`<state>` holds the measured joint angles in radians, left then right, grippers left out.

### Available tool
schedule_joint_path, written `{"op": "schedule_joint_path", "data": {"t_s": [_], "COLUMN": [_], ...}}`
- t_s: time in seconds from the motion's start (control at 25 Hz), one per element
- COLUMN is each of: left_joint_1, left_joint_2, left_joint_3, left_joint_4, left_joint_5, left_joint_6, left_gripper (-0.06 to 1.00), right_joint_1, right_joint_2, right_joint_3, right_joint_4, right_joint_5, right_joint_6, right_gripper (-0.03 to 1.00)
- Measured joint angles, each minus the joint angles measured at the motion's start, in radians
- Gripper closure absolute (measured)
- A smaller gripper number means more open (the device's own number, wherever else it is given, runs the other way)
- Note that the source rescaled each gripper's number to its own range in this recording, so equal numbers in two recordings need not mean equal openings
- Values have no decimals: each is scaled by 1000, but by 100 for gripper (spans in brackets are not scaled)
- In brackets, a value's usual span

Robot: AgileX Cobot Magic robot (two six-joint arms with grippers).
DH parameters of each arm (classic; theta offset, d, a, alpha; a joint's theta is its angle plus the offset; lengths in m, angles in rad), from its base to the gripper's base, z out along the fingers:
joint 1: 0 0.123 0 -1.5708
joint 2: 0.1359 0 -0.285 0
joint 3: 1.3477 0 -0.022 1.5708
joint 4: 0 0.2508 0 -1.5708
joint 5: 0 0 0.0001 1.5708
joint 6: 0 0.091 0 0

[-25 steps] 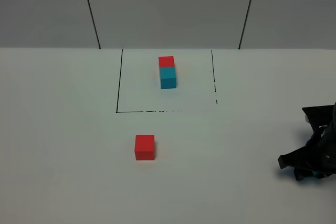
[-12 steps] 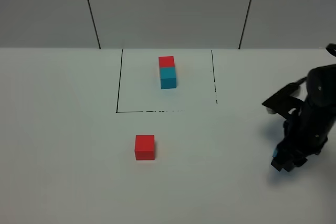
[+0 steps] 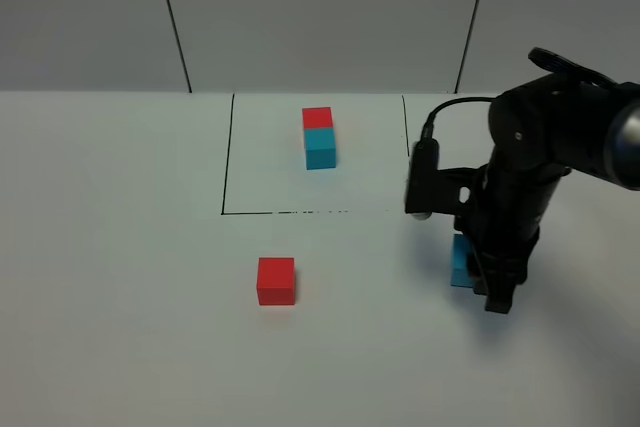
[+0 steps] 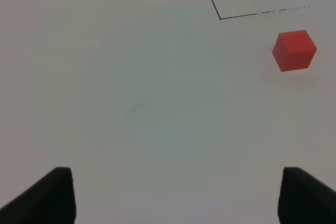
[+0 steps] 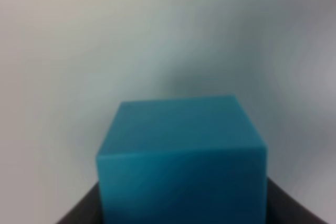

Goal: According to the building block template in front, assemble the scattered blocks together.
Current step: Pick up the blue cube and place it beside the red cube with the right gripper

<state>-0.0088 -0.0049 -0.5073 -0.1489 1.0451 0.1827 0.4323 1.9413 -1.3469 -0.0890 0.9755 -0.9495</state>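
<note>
Where the black-line square (image 3: 226, 157) marks the white table (image 3: 120, 247) at upper centre of the high view, the building block template (image 3: 319, 137) lies with its long axis running up the frame, red half above cyan. The red cube (image 3: 276, 280) sits square-on at lower centre-left. The right gripper (image 3: 480, 282) is clamped on the cyan cube (image 3: 461, 261) at centre-right, largely hiding it. The left gripper (image 4: 173, 198) has its jaws spread wide.

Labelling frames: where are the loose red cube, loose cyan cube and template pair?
loose red cube (image 3: 276, 272), exterior high view, top face.
loose cyan cube (image 5: 184, 187), right wrist view, near face.
template pair (image 3: 320, 137), exterior high view, cyan half.
</note>
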Motion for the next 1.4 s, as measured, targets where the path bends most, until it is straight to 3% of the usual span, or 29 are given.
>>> {"op": "schedule_joint_path", "data": {"t_s": [0.28,0.52,1.0,1.4], "left_joint_1": [0,0,0,0], "left_joint_2": [0,0,0,0], "left_joint_3": [0,0,0,0], "left_joint_4": [0,0,0,0], "left_joint_5": [0,0,0,0], "left_joint_6": [1,1,1,1], "left_gripper": [26,26,26,26], "right_joint_1": [66,121,170,191], "right_joint_2": [184,266,326,395], "right_joint_3": [-213,-320,-366,-431], "right_joint_4": [-1,13,21,103], "right_joint_5": [92,117,85,54], "right_joint_6": [-3,-17,-35,-35], "right_gripper": [97,97,97,97]}}
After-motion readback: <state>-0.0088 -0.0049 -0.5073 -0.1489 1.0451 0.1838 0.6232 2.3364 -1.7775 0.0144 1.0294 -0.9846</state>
